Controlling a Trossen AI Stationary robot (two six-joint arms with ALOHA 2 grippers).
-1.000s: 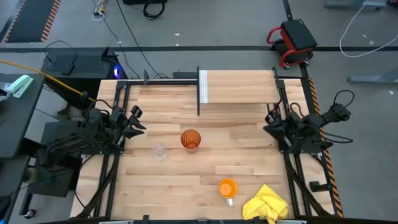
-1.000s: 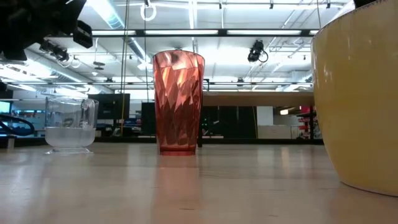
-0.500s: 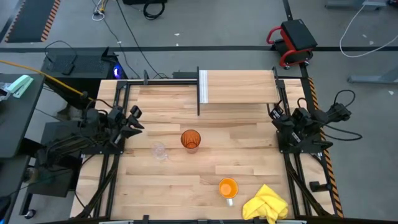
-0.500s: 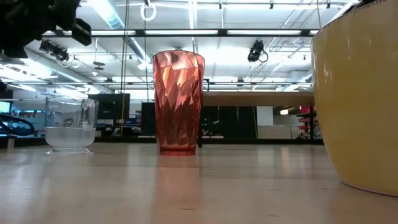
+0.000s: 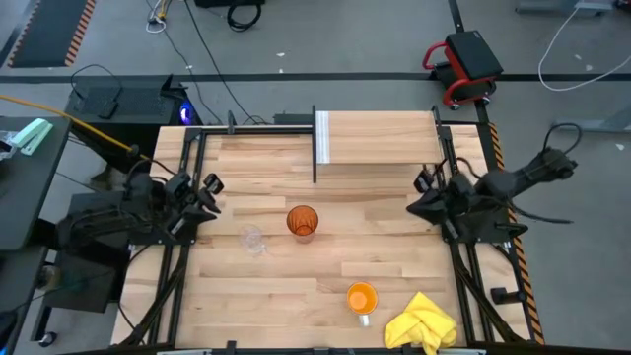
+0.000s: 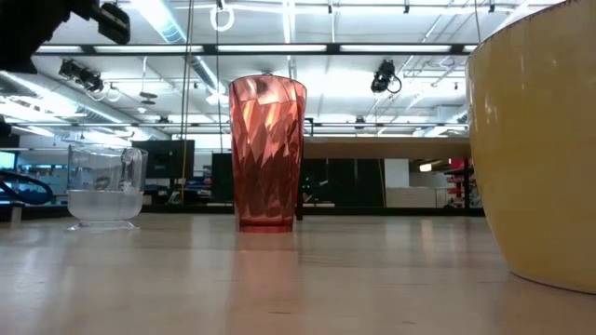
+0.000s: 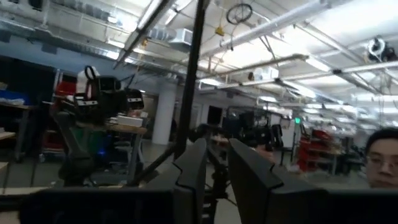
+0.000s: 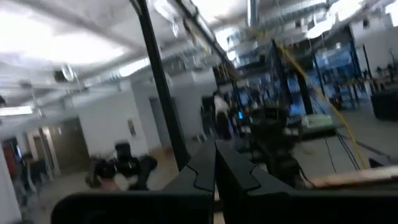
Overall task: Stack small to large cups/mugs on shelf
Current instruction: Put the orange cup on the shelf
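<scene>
Nearest the table's front edge you've got the yellow cloth (image 5: 422,324) at the front right corner, w/ the bright orange cup (image 5: 362,298) just beside it, upright on the tabletop (image 5: 276,306). In the low view that cup (image 6: 535,140) fills the right side, very close to the lens.

Mid-table: the small clear glass (image 5: 253,239) and the tall dark-orange tumbler (image 5: 302,222) stand near each other, apart, both upright; the low view shows the glass (image 6: 105,186) and tumbler (image 6: 267,154) w/ bare wood between them.

Your left gripper (image 5: 209,193) sits at the left table edge, level w/ the tumbler, touching nothing. In its wrist view the fingers (image 7: 247,177) stand a little apart, narrow gap, nothing in it; a person shows at that view's edge.

Your right gripper (image 5: 426,193) is at the right edge, also clear of every cup. Its wrist view shows the fingers (image 8: 202,165) pressed together, holding nothing.

Farthest back: the shelf (image 5: 385,138), along the rear edge toward the right, white end panel facing the middle. No cup on it.
</scene>
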